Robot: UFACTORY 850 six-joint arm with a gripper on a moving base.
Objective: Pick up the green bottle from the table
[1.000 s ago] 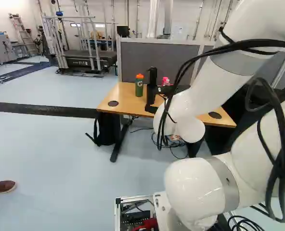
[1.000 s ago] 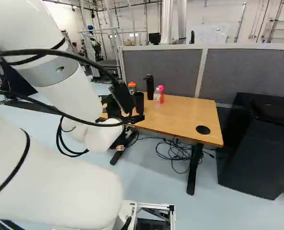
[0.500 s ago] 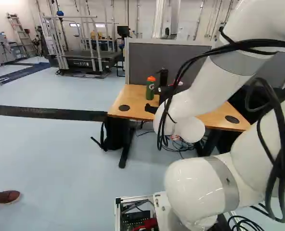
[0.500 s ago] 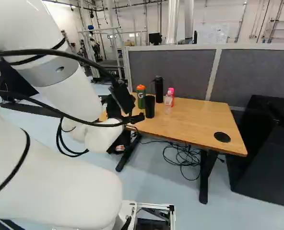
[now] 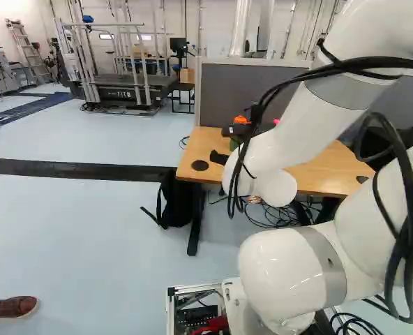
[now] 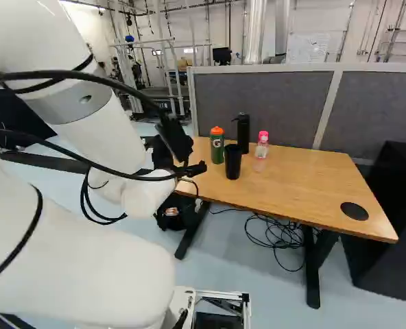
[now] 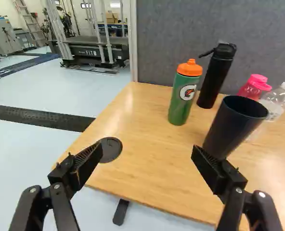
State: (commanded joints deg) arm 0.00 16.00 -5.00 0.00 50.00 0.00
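Note:
In the left base view the gripper (image 5: 222, 144) reaches over the table (image 5: 201, 150), partly covering the green bottle, whose orange cap (image 5: 241, 119) shows above it. From the right base view the green bottle (image 6: 217, 149) stands upright beside a black cup. The wrist view has the gripper (image 7: 148, 149) wide open, nothing between its fingers, with the bare tabletop (image 7: 149, 168) beyond and below. The green bottle (image 7: 184, 98) stands ahead, towards the finger on the black cup's side, and touches neither finger.
A black cup (image 7: 233, 127) stands just past one finger, overlapping it in view. Behind are a tall black bottle (image 7: 217, 74), a pink-capped bottle (image 6: 262, 145) and a grey partition (image 6: 258, 106). A backpack (image 5: 173, 201) and cables (image 6: 278, 236) lie below the table.
The base has moved: the table has shifted rightward and looks nearer in both base views. The arm keeps its pose against its lowest joint. In the left base view the gripper now overlaps the green bottle.

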